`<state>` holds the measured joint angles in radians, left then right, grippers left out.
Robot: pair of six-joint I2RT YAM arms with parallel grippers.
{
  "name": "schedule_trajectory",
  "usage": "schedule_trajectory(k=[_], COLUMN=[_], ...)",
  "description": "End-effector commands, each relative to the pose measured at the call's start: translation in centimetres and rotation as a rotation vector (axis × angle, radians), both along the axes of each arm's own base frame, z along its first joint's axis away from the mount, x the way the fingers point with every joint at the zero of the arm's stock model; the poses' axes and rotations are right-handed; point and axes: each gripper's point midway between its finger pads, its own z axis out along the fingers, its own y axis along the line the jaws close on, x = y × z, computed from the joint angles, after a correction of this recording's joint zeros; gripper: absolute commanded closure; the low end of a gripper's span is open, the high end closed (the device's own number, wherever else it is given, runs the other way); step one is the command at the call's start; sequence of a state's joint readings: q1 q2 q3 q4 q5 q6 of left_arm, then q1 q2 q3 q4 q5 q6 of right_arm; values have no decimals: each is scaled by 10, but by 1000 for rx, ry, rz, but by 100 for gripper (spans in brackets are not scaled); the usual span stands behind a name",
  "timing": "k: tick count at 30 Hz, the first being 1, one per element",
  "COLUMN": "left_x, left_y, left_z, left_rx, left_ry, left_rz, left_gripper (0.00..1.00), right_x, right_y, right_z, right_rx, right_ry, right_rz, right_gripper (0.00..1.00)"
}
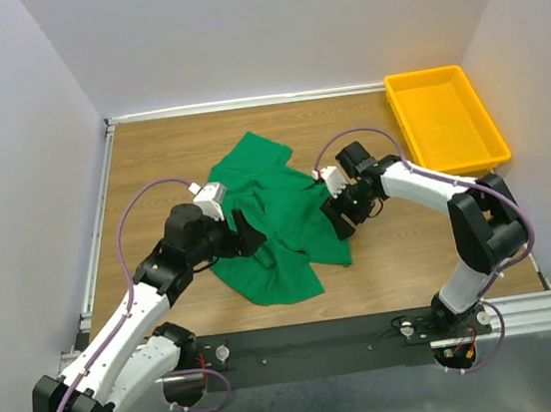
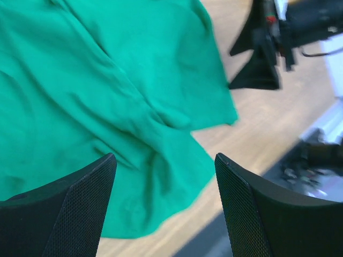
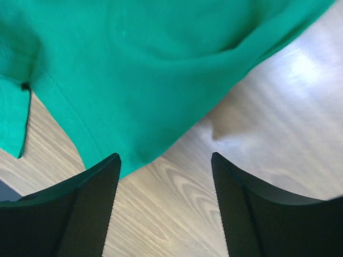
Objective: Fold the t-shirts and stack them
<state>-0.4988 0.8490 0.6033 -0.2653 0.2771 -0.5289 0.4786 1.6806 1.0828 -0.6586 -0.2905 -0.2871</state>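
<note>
Shirt crumpled at mid-table, both grippers spread

Green t-shirt [image 1: 263,172] lies in a loose, rumpled heap at the middle of the wooden table [image 1: 148,151]. It is not folded flat: cloth is doubled over itself in broad creases, one corner points toward the back wall, and a wider lobe reaches toward the near edge.

The left gripper [image 1: 249,231] is over the near-left part of the cloth. Its two black fingers [image 2: 80,209] are spread wide with nothing pinched between them; green fabric and a strip of bare wood show in the gap. The fingertips are well above the cloth, not touching it.

The right gripper [image 1: 340,218] is at the shirt's right edge, facing the left one across the fabric. Its fingers [image 3: 80,209] are also spread apart and hold nothing. A stitched edge of the cloth crosses the view between them, with bare wood on the near side. Contact with the shirt cannot be told here.

A yellow tray [image 1: 426,74] sits in the far right corner of the table, well apart from the shirt and both grippers.
</note>
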Motion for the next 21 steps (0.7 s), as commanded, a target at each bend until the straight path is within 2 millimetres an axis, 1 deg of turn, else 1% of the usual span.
schedule_trajectory(k=[1,3,4,5,6,7,8,9,10,11,12,13,14,15,16,17,18,19,20,21], left_x=[-24,-24,-22,-20,-18,-17,-16,-17,-16,-16,-16,-16,-16,-14,-13,-11,-8,-6,-5,-3], left_y=[-21,-23,-22,-22,-21,-19,-19,-18,-17,-15,-14,-14,-14,-14,-15,-15,-16,-16,-17,-19], left_z=[-6,-6,-5,2,3,3,7,5,6,9,8,9,8,11,12,13,14,14,15,14], left_rx=[-136,-136,-132,-134,-127,-115,-114,-106,-105,-106,-101,-100,-98,-94,-92,-90,-84,-80,-81,-80], left_ry=[100,102,96,80,74,77,68,73,70,59,59,56,54,47,44,42,38,34,31,38], left_rz=[-76,-83,-78,-72,-66,-55,-53,-48,-42,-36,-32,-31,-32,-31,-31,-31,-31,-27,-29,-32], left_gripper=[18,18,18,18,18,18,18,18,18,18,18,18,18,18,18,18,18,18,18,18], right_x=[-19,-25,-25,-18,-12,-3,16,67,108,164,236,268,289,297,298,293,284,264,253,241], right_y=[6,15,15,18,17,15,11,-7,-20,-63,-85,-108,-126,-142,-140,-139,-138,-138,-136,-124], right_z=[-14,-20,-28,-24,-23,-20,-12,12,38,71,145,180,196,201,197,184,166,137,124,116], right_rx=[44,78,65,69,55,37,1,-112,-151,-187,-153,-115,-99,-143,-147,-151,-165,-177,-167,-105], right_ry=[86,134,158,146,125,92,21,-169,-296,-440,-629,-699,-719,-727,-730,-696,-648,-567,-527,-486], right_rz=[-13,0,-4,-7,-16,-19,-34,-75,-132,-282,-430,-519,-565,-541,-509,-491,-470,-455,-442,-407], right_gripper=[27,33,47,57,65,74,88,96,99,99,100,99,99,91,49,31,17,1,0,0])
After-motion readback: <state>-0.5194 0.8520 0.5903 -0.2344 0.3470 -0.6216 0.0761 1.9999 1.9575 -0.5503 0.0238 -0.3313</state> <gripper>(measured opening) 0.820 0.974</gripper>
